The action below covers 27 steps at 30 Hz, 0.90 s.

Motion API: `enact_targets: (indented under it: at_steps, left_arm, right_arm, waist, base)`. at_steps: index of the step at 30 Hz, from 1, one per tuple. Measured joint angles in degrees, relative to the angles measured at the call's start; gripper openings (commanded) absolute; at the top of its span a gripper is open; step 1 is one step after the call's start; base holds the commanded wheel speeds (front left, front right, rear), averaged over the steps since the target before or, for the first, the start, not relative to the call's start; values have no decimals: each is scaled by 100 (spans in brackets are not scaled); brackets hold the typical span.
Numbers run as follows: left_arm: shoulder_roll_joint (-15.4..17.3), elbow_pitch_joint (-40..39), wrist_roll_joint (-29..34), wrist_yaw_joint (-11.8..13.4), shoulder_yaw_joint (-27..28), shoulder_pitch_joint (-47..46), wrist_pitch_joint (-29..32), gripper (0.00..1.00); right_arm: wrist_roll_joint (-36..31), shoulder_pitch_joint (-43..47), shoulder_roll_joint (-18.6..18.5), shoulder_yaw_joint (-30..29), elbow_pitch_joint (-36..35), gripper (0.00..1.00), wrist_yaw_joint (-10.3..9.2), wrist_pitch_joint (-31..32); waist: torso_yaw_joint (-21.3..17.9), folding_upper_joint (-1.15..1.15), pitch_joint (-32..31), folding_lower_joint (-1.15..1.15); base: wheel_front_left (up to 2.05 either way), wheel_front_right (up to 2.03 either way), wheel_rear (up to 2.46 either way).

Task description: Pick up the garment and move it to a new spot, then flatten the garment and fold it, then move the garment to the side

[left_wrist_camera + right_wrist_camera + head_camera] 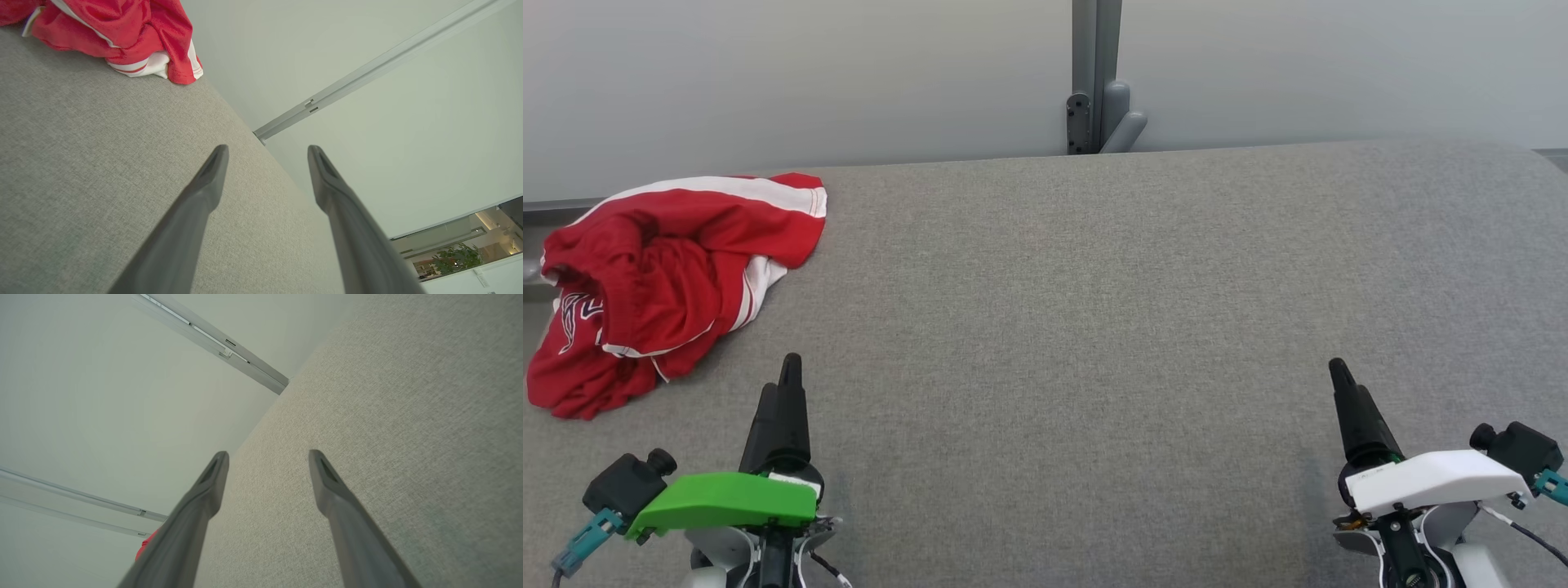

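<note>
Red jersey lies crumpled in a heap at the far left of the grey fabric surface, near its back edge. White print mostly buried in folds, unreadable. In the right wrist view a red sliver peeks out behind one finger. Left gripper spread wide, empty, near the jersey but apart. Right gripper spread wide too, empty, over bare fabric. Pale wall behind, grey post at the back edge.

The white lettering on the crumpled red garment is partly folded under, unreadable.
</note>
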Motion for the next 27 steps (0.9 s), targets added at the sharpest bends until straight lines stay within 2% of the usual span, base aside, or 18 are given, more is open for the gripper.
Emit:
enact_targets:
  at_steps: [10,27]
  left_arm:
    - [0,-208,1190,171,-290,102,-185,100]
    - [3,-490,2469,291,-489,243,-463,100]
  right_arm:
    - [-1095,6,-44,331,-183,100,0,-204]
    - [-2391,65,-55,692,-445,100,0,-510]
  waist:
    - [20,0,-21,0]
    - [59,0,-44,0]
  base:
    - [0,0,0]
    - [0,0,0]
